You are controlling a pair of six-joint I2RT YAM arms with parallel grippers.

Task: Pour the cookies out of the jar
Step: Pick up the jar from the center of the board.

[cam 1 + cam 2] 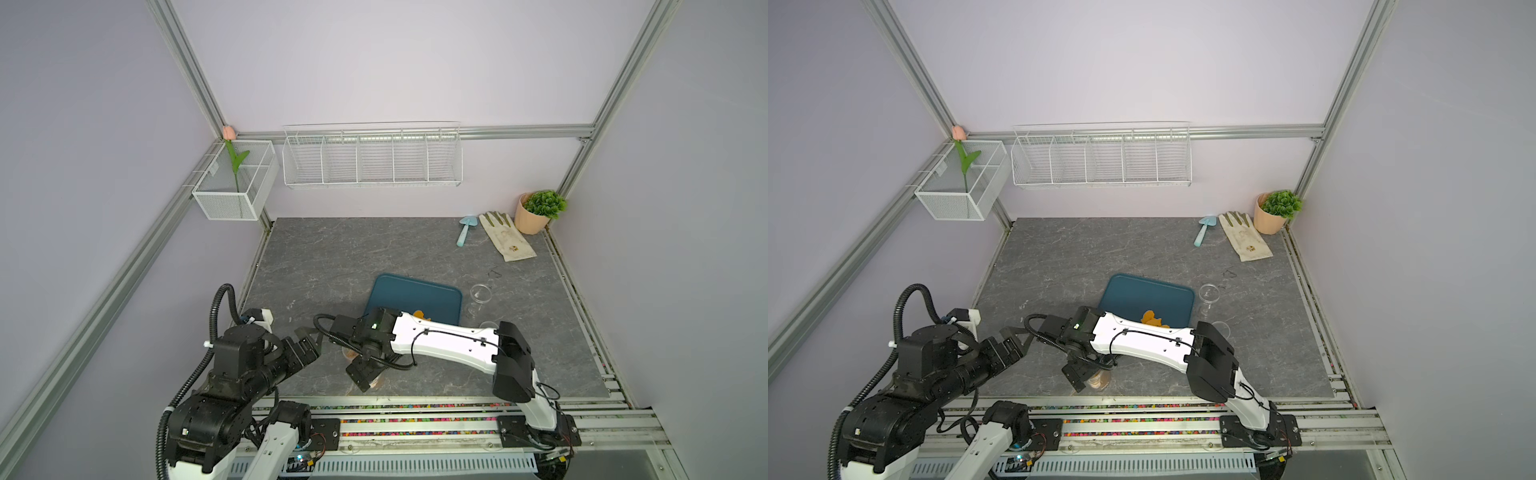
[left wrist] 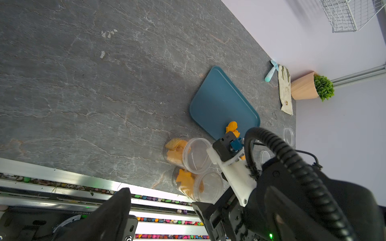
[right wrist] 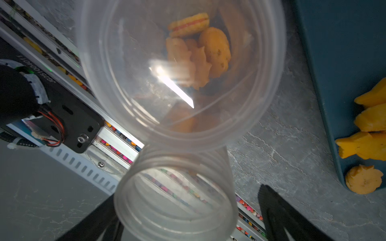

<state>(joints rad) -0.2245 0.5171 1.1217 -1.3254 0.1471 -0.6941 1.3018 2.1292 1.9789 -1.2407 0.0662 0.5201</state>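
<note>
- Two lidless containers stand upright, just beside each other, near the front rail of the grey marbled tabletop [image 2: 104,83]. One is a clear threaded plastic jar [image 3: 177,167], straddled by the right gripper [image 3: 187,194]. The other is a second clear plastic jar [image 3: 125,62], with orange and tan toy cookies [image 3: 215,50] heaped at its bottom.
- Nothing is held by the right gripper. Its jaws are spread wide, with one black finger close against the jar wall and the other clear of it.
- The left gripper [image 1: 308,336] is fully spread and empty.
- Cookies are shown in both jars in the left wrist view. A few orange fish-shaped cookies [image 3: 369,123] lie at the near corner of the dark teal rectangular plastic tray [image 3: 344,41].
- The step in hand is judged to be the grasp of the straddled jar, so that it can be emptied over the tray.
- The gripper is best centred first, so that both pads meet the wall together. Otherwise the jar is likely to be shoved into its neighbour and one of them toppled.
- The grip is best taken on the smooth body below the thread. It should be firm enough that slick plastic does not slip when tipped, yet not so hard that the thin wall is buckled.
- The jar should be lifted straight up, clear of the second jar, before it is carried.
- Tipping is best begun only once the mouth is over the tray's middle, since pieces dropped near the rim could roll off.
</note>
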